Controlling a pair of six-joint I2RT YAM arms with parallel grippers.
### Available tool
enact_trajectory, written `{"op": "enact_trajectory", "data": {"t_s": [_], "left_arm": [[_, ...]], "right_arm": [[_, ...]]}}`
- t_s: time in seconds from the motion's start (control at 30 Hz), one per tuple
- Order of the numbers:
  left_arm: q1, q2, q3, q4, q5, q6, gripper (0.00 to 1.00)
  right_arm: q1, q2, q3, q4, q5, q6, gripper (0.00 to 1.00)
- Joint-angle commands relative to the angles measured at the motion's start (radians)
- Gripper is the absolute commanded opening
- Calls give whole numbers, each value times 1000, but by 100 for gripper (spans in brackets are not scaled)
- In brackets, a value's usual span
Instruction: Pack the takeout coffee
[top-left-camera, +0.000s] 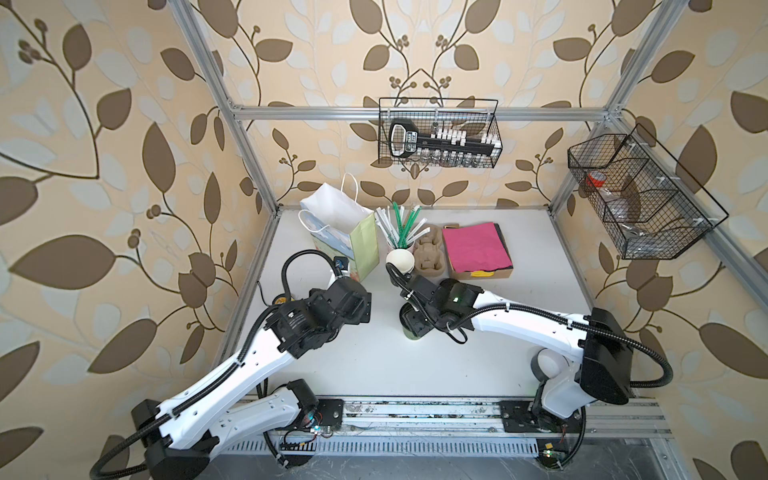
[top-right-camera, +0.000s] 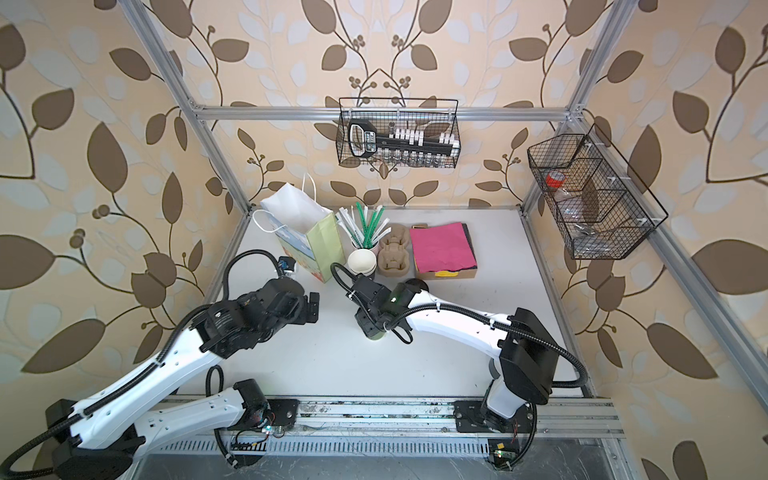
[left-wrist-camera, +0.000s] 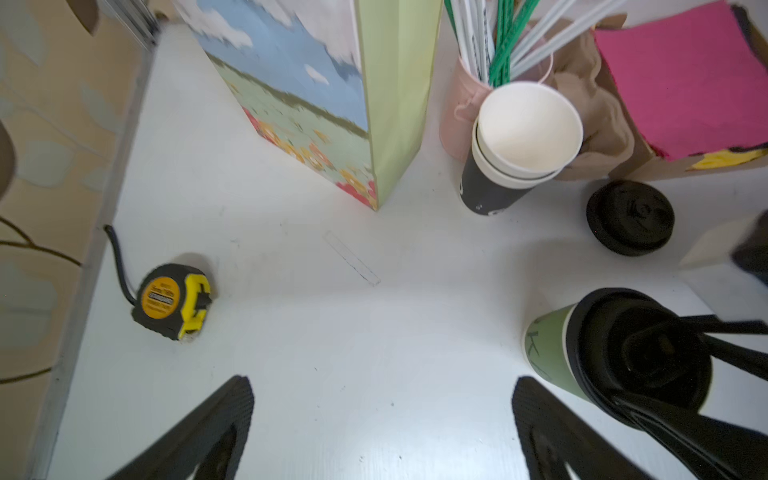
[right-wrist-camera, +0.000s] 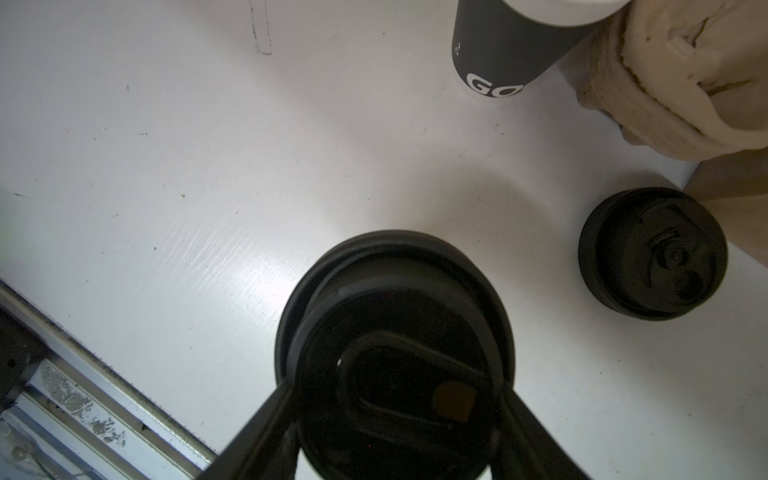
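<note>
Firstly, in both top views the takeout coffee (top-left-camera: 417, 335) (top-right-camera: 377, 337) stands on the white table (top-left-camera: 374, 374), a little below the centre of the frame. Only its green lower part shows under the right gripper (top-left-camera: 410, 323), which sits on it from above. The left gripper (top-left-camera: 360, 308) hangs left of the centre, apart from the cup. The paper bag (top-left-camera: 365, 245) stands upright in the upper middle, and the stacked cups (top-left-camera: 400, 261) are just beside it on the right.

Next, the left wrist view shows the left gripper (left-wrist-camera: 382, 382) with its fingers spread wide over bare table, holding nothing. The takeout coffee (left-wrist-camera: 548, 353) stands upright near one finger, and the black fingers of the other arm clasp its lid. A tape measure (left-wrist-camera: 172, 301) lies near the wall.

Lastly, in the right wrist view the fingers of the right gripper (right-wrist-camera: 395, 388) press on both sides of the black lid of the takeout coffee (right-wrist-camera: 374, 270), so the cup is gripped at its lid. A loose lid (right-wrist-camera: 652, 253) lies apart from it.
</note>
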Motion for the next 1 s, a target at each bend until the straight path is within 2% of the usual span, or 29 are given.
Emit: {"op": "enact_trajectory", "data": {"t_s": [0.0, 0.2, 0.47, 0.8, 0.97], "left_arm": [[53, 63, 11, 4, 292, -100, 99], [56, 187, 14, 81, 414, -181, 99], [76, 358, 53, 95, 455, -243, 99], [93, 394, 40, 149, 449, -293, 99], [109, 343, 24, 177, 471, -314, 99]], "right_arm": [[29, 114, -123, -319, -139, -20, 63], [56, 101, -125, -316, -137, -19, 63], [61, 92, -131, -306, -134, -17, 63], [61, 81, -160, -283, -149, -18, 63], [63, 78, -170, -273, -151, -17, 63]]}}
